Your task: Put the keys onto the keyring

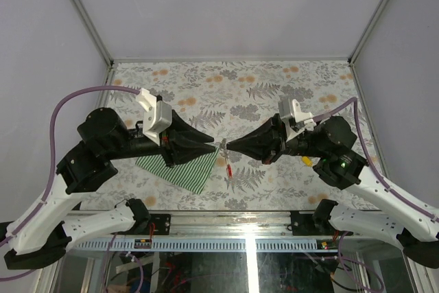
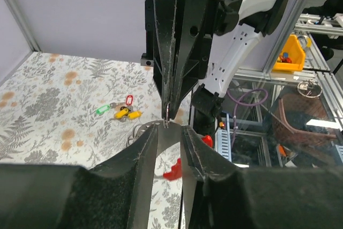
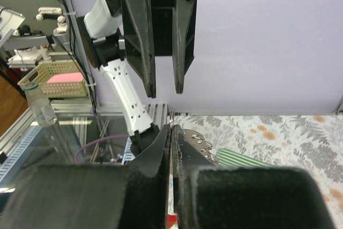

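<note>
Threading is not yet begun: the left gripper [image 2: 170, 128] stands with its jaws apart, tip to tip with the right gripper [image 2: 166, 112], which is pinched tight on the keyring [image 2: 172, 172], its red tag dangling above the table [image 2: 53, 111]. Next, I judge, a key must be fetched. Beyond lie the keys [image 2: 124, 112]: one bunch, with green, red-framed and yellow tags. One keyring, two grippers.
</note>
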